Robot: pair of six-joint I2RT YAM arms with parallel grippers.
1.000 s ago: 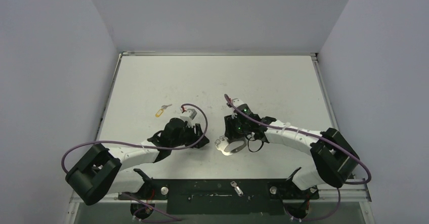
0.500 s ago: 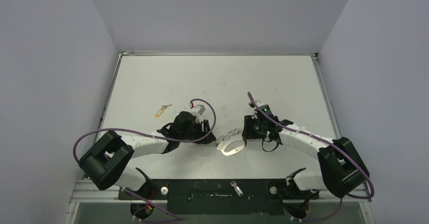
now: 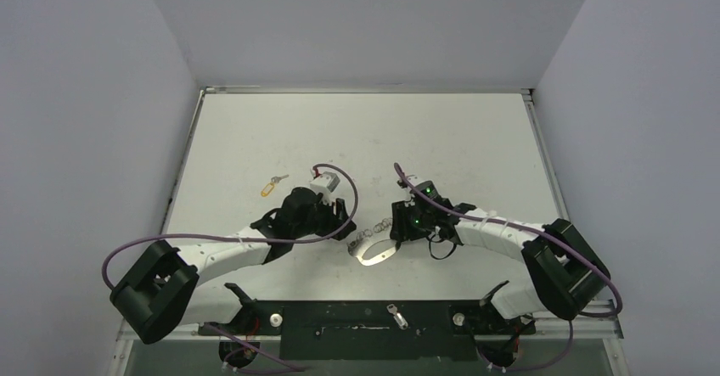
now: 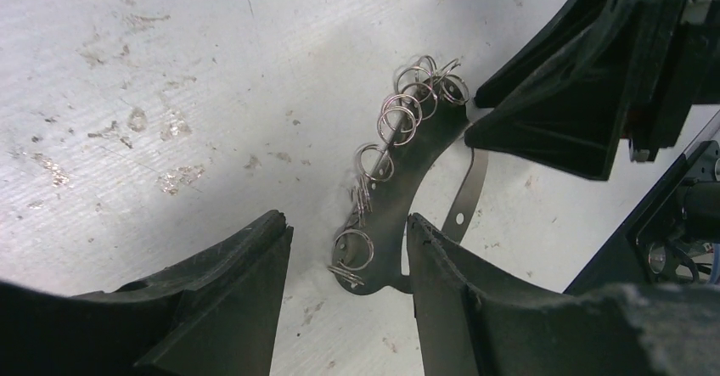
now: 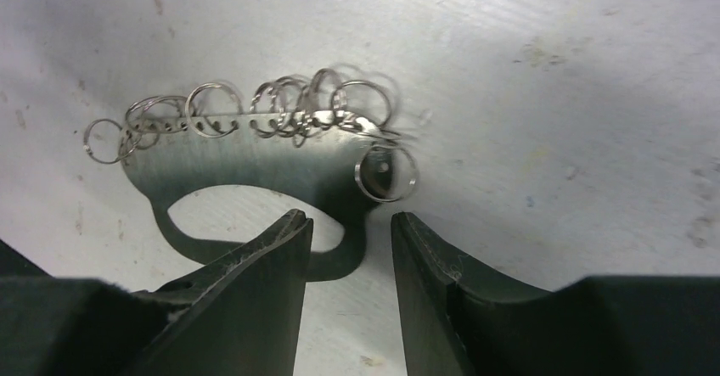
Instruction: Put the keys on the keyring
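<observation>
Yellow-tagged key (image 3: 269, 188): it lies alone on the white surface (image 3: 357, 130), farthest left, well apart from both of my pincers and from the keyring. I can make out its yellow tag and a small silver end, nothing finer.

Left pincer (image 4: 346, 223): I hold it low over the surface, jaws about half spread and closed on nothing. The near end of the keyring lies in the gap. My right-hand finger (image 4: 475, 308) sits right against the edge of the flat plate, though I cannot tell whether it touches. The other finger stands clear of it, with bare surface between.

Keyring (image 3: 372, 251): it lies flat on the surface between my two pincers, just ahead of the arm bases. It is a flat silver-grey plate with a thin curved band closing the loop.

Small rings (image 5: 289, 109): they are strung in a row along the plate's holed edge, some overlapping, with one larger ring at the end. No key hangs on any ring that I can see.

Right pincer (image 5: 350, 223): it is low as well, facing my left one across the keyring, with the jaws set fairly narrow. The left-hand finger overlaps the thin band of the loop, with a gap showing only on the right-hand finger's side, so I am not pinching it.

Purple cable (image 3: 340, 191): one loops over each of my arms.
</observation>
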